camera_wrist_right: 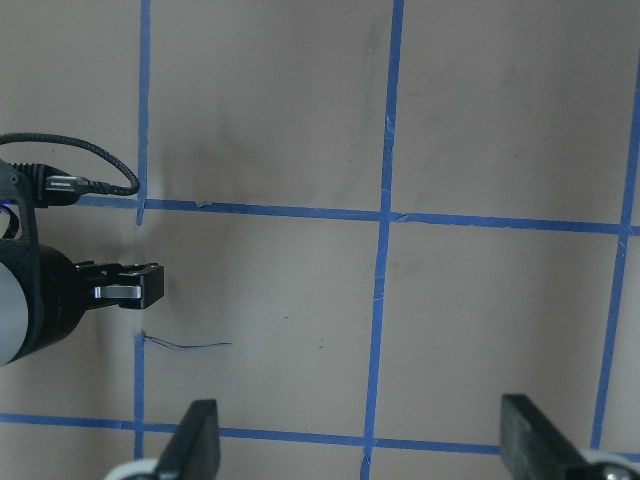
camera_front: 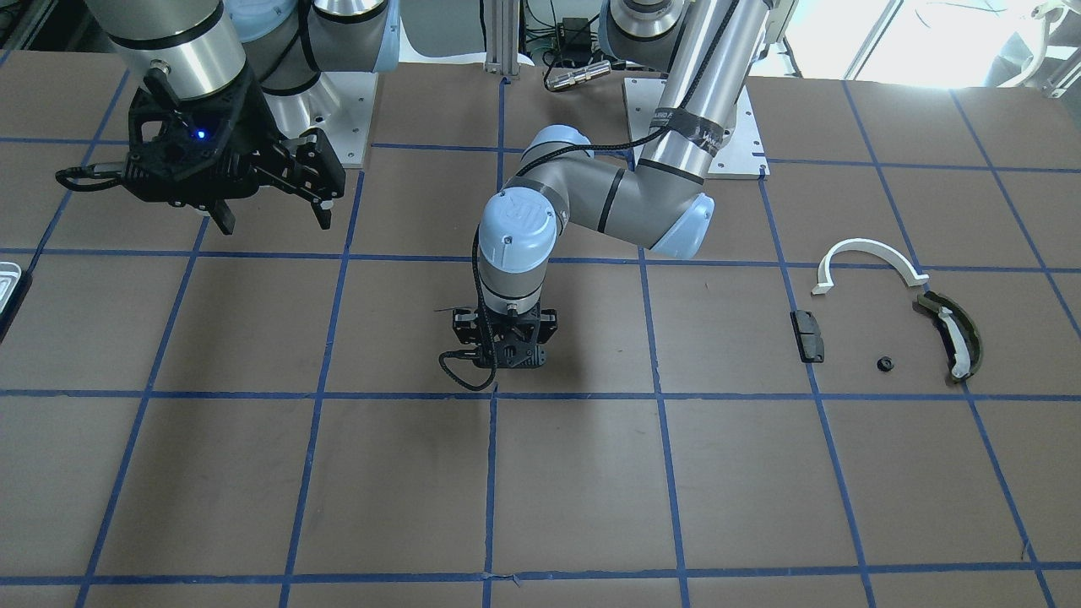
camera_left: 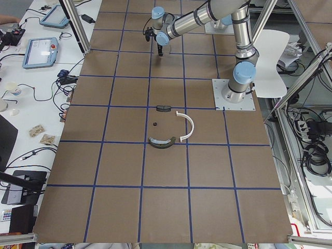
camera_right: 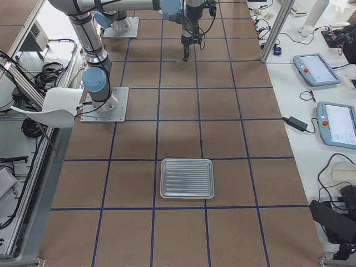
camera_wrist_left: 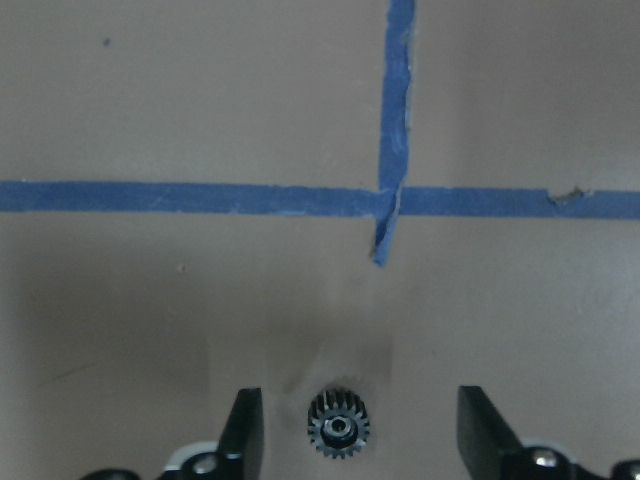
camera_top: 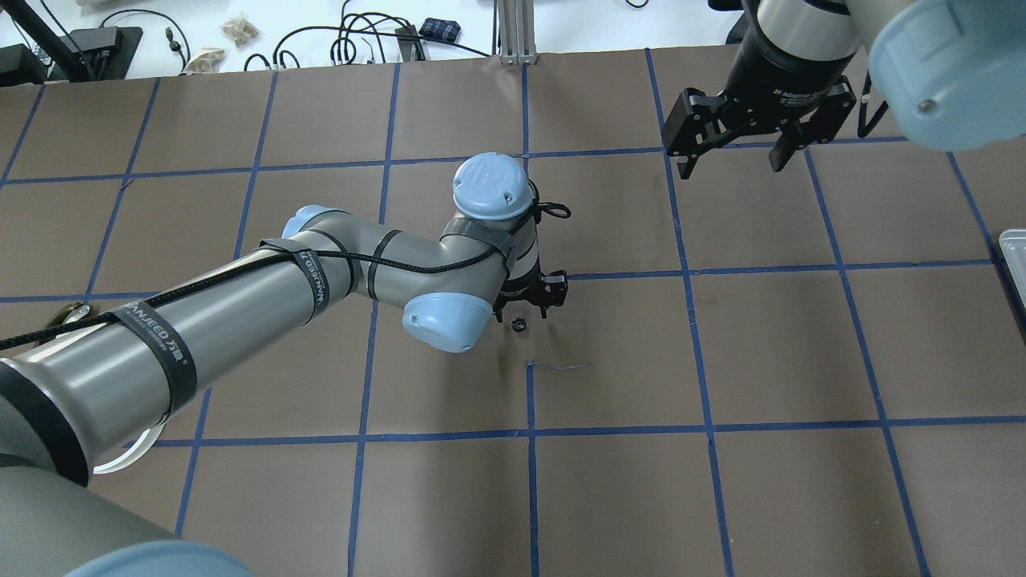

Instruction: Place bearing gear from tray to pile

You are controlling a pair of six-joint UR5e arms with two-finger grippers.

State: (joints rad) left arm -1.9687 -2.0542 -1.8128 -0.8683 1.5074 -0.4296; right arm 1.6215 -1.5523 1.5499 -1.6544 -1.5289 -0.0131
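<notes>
While the bearing gear (camera_wrist_left: 338, 437) lies untouched between the left gripper's (camera_wrist_left: 362, 405) parted fingers, the right gripper (camera_top: 731, 163) hangs well away from it, spread wide and empty.

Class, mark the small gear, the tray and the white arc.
small gear (camera_wrist_left: 338, 428), left wrist view, its hub.
tray (camera_right: 187, 178), exterior right view, its ribbed floor.
white arc (camera_front: 874, 247), front-facing view, top of its curve.
</notes>
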